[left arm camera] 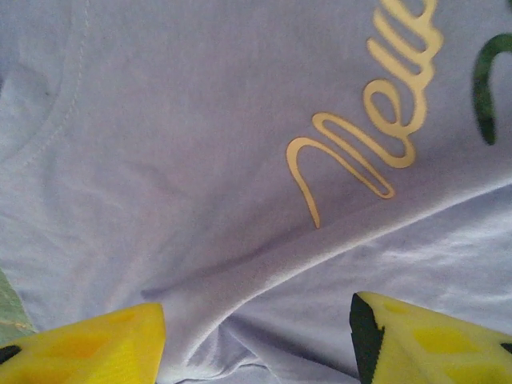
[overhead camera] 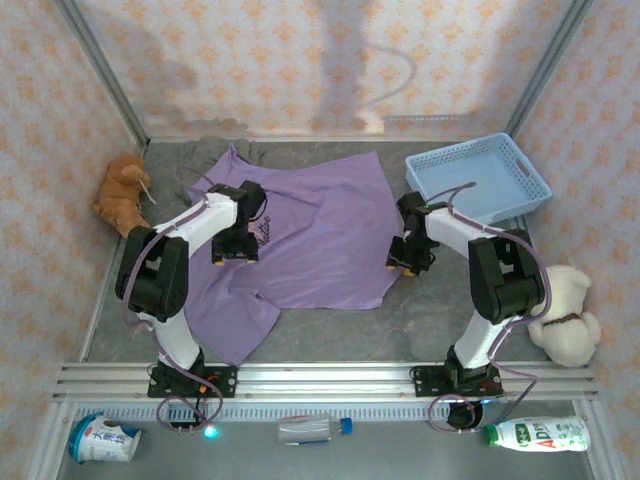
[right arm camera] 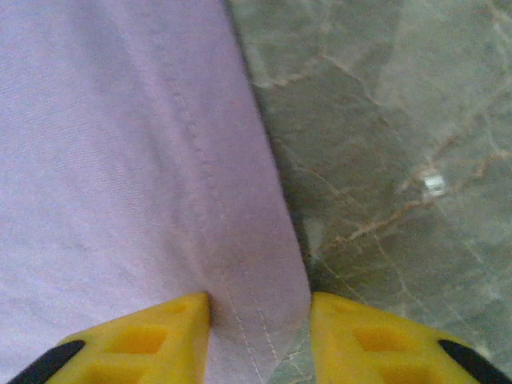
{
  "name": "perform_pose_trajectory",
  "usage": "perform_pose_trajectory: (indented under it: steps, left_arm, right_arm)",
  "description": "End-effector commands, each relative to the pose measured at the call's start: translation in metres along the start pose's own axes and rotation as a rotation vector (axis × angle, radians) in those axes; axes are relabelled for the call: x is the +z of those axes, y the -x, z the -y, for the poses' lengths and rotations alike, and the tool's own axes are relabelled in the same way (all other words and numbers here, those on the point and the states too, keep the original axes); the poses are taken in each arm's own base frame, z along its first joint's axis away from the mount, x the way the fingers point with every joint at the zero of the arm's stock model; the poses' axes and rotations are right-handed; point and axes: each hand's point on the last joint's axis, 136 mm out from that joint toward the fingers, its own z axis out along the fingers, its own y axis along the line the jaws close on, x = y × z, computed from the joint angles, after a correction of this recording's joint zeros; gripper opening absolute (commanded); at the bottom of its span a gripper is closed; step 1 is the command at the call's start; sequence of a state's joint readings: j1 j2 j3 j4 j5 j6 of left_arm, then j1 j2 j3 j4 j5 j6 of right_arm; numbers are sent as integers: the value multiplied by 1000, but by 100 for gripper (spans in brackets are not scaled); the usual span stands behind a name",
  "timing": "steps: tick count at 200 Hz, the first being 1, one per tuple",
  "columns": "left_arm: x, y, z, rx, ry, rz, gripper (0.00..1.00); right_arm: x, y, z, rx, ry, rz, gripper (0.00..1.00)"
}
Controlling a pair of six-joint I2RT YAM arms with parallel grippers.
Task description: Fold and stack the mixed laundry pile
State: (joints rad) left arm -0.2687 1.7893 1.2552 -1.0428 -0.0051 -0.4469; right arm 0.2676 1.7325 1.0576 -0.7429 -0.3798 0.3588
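The lavender shirt (overhead camera: 310, 230) lies spread over the middle of the table, its chest lettering beside my left wrist. A grey-brown garment (overhead camera: 200, 155) shows from under its far left corner. My left gripper (overhead camera: 233, 252) is down on the shirt's left half. Its yellow fingers (left arm camera: 96, 344) stand open either side of a raised fold of shirt cloth (left arm camera: 200, 160), below the yellow lettering (left arm camera: 352, 152). My right gripper (overhead camera: 405, 262) sits at the shirt's right edge. In the right wrist view it (right arm camera: 260, 336) is closing on the stitched hem (right arm camera: 240, 264), and the cloth fills the gap between the fingers.
A light blue basket (overhead camera: 478, 178) stands at the back right, close behind the right arm. An orange plush toy (overhead camera: 122, 192) lies at the left wall and a cream one (overhead camera: 565, 315) at the right. Bare grey marbled table (right arm camera: 384, 120) lies right of the hem. Bottles (overhead camera: 535, 433) lie in front of the rail.
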Motion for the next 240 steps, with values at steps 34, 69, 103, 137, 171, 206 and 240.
perform_pose_trajectory:
  steps: [34, 69, 103, 137, 171, 206, 240]
  left_arm:
    - [39, -3, -5, 4, 109, -51, 63]
    - [38, 0, 0, 53, 150, -42, 63]
    - [28, 4, 6, 70, 146, -24, 63]
    - [8, 13, 8, 46, 115, 22, 63]
    - [-19, 21, 14, 15, 56, 87, 63]
    - [-32, 26, 15, 2, 32, 115, 63]
    - [-31, 23, 12, 4, 40, 108, 63]
  right_arm:
    - [-49, 14, -12, 30, -10, 64, 0]
    - [-72, 51, -44, 9, 35, 114, 10]
    - [-65, 109, -88, 8, 99, 170, 29]
    - [-67, 92, -60, -45, -2, 168, 35]
    - [-63, 46, -17, -74, -64, 143, 30]
    - [-34, 30, -7, -60, -63, 88, 26]
    - [-12, 48, -27, -23, 25, 108, 29]
